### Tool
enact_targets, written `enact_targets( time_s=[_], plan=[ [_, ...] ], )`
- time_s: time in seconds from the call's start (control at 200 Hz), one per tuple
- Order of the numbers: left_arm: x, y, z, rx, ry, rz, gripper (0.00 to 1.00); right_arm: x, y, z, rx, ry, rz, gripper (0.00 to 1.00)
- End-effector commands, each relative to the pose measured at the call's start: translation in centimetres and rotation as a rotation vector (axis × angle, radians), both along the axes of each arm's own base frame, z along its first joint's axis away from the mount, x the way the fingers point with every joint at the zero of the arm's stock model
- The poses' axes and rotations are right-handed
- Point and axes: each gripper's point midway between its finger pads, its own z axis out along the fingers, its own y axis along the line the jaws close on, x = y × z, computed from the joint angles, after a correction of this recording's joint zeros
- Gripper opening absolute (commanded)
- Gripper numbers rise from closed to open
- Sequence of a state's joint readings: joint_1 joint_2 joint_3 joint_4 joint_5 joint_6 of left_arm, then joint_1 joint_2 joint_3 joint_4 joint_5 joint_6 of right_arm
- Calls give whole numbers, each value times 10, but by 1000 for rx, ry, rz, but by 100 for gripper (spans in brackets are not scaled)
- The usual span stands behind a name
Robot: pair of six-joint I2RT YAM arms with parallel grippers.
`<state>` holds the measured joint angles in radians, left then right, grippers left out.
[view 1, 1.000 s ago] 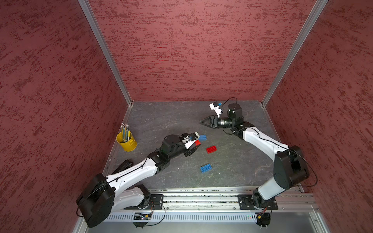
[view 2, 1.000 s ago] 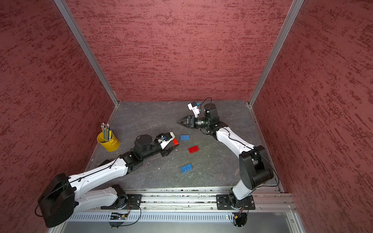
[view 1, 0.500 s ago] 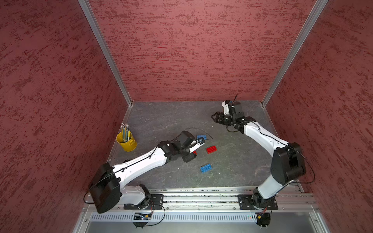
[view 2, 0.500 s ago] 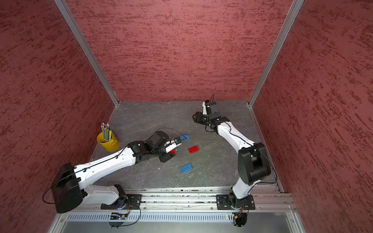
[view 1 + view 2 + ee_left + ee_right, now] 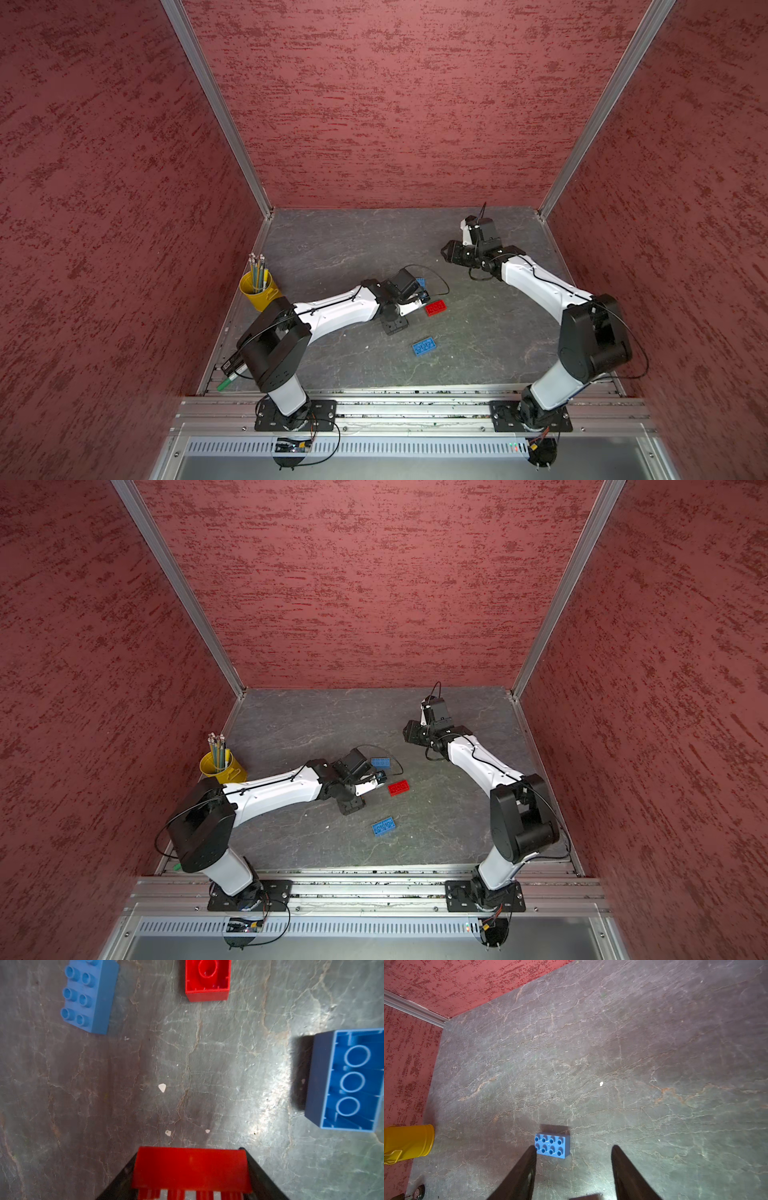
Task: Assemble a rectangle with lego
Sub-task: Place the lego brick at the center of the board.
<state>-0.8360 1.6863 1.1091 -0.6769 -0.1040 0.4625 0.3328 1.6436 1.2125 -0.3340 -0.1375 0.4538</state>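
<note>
left gripper (image 5: 190, 1150) clamps a red brick (image 5: 190, 1169); right gripper (image 5: 573, 1148) gapes empty.
second red brick (image 5: 207, 982) lies just ahead of the left gripper, hollow side up.

No legible text, brand, number; white label (image 5: 231, 365) by left arm (image 5: 332, 311) too small to read.

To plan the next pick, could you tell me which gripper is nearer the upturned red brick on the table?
Left. The left gripper, holding a second red brick, hangs beside the upturned red brick; the right gripper, open, is far off toward the back.
</note>
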Motion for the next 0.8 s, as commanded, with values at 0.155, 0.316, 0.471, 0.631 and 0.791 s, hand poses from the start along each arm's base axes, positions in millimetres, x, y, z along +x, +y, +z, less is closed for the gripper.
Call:
enact_targets(
  time_s=[0.155,0.316,0.471,0.631,0.791],
  plan=[
    [12,-5,-8,5,9,2,72,-4,-4,8,-24,-31,-1,57],
    [16,-10,-11,-11,18,2,77,-6,-6,6,-27,-28,-7,58],
    [23,-16,-2,-57,-2,29,80,-8,-7,7,-26,-28,-15,58],
    [47,-15,45,-257,-109,160,85,-10,-7,9,-7,-16,-26,58],
    [72,16,117,-537,-247,348,98,-13,-5,5,11,11,-32,58]
  ],
)
